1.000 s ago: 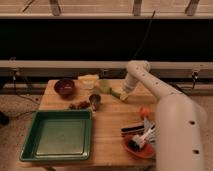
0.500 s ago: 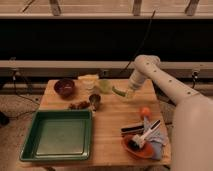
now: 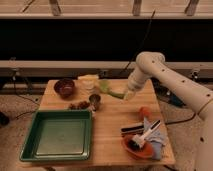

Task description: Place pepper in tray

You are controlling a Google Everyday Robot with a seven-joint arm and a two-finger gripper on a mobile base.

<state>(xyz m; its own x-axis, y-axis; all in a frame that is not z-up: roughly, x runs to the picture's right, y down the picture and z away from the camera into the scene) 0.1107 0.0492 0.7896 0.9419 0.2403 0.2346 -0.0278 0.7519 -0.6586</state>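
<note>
Gripper [image 3: 128,94] at the pepper's [image 3: 116,93] three o'clock end; whether it is closed, cannot tell. Probably light, firm, slick: pinch midway

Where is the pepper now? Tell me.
In the camera view, the pepper is centre frame, at the gripper, just right of the pale green lump and behind the metal cup.

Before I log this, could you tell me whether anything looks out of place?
Nothing spilled or damaged. Only the orange bowl at front right looks untidy, utensils jutting over its rim. The tool is at the pepper.
</note>
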